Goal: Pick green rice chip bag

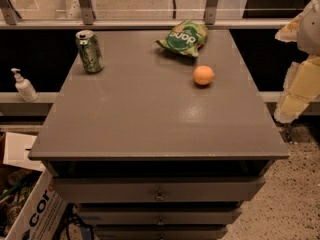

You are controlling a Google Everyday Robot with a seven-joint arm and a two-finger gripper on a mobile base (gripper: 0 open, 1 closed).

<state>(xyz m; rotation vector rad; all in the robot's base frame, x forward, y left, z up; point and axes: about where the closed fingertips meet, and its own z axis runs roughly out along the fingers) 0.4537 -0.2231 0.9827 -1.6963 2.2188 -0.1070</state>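
At the worktop's (150, 124) far edge: green rice chip bag (184, 38), not yet grasped.
It lay flat, lettering up, with an orange (203, 75) just in front and a green soda can (89, 51) well apart to the left. Nothing pressed against it, so it was probably an easy take from above. The gripper (301, 81) hung beyond the worktop's right side, well apart from the bag — fully open.
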